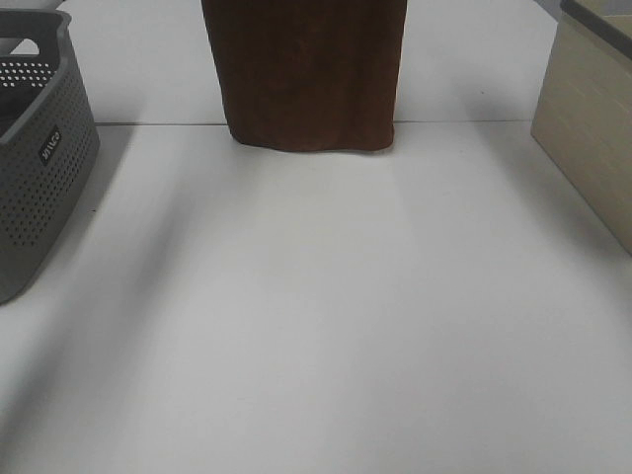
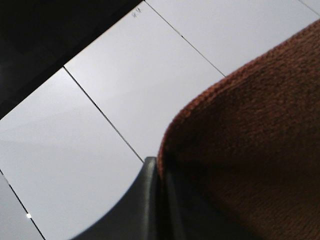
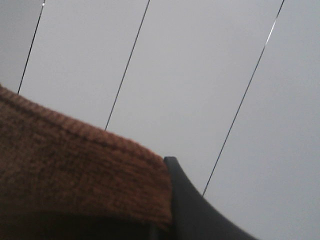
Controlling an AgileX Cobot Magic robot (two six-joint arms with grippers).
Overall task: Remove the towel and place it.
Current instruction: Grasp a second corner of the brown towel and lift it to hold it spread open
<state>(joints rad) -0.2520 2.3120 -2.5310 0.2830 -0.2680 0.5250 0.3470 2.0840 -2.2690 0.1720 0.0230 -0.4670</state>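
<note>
The high camera looks down over the table [image 1: 316, 326]; wrist cameras peer past the left hand [image 2: 161, 185] and right hand [image 3: 172, 220] (very close), all sharing the towel [image 1: 306, 69].

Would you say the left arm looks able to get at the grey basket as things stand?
Probably yes: nothing stands on the table between the hanging towel and the grey basket at the left. But the left gripper is shut on the towel, so the cloth would come along.
</note>
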